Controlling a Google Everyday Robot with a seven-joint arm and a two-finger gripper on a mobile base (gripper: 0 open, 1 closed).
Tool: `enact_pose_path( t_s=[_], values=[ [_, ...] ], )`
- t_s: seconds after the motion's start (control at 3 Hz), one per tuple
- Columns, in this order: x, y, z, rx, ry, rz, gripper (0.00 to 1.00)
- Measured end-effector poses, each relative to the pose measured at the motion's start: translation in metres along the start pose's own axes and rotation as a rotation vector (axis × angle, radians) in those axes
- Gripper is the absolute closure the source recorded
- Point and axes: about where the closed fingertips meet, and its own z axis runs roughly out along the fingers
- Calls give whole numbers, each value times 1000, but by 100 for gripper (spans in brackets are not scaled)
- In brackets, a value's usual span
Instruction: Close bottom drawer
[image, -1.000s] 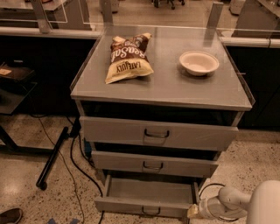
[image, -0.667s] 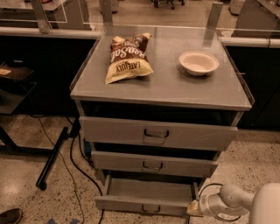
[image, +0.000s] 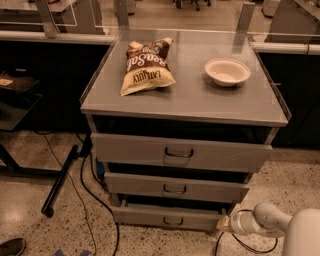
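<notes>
Gripper (image: 226, 223) sits low against the right end of the bottom drawer (image: 167, 216) front; its grip state cannot be told. Closing push judged under way, drawer slightly proud. Next: a straight inward push.

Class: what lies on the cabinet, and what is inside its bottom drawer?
On the cabinet top lie a chip bag and a white bowl. The bottom drawer is almost shut, hiding its inside. The claw is at its right end.
</notes>
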Motion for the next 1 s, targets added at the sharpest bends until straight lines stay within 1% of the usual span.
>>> enact_pose_path(
  t_s=[0.33, 0.67, 1.0],
  values=[
    [0, 0, 0, 0, -1, 1, 100],
    [16, -29, -3, 28, 5, 59, 100],
    [22, -45, -1, 37, 3, 107, 100]
  ],
)
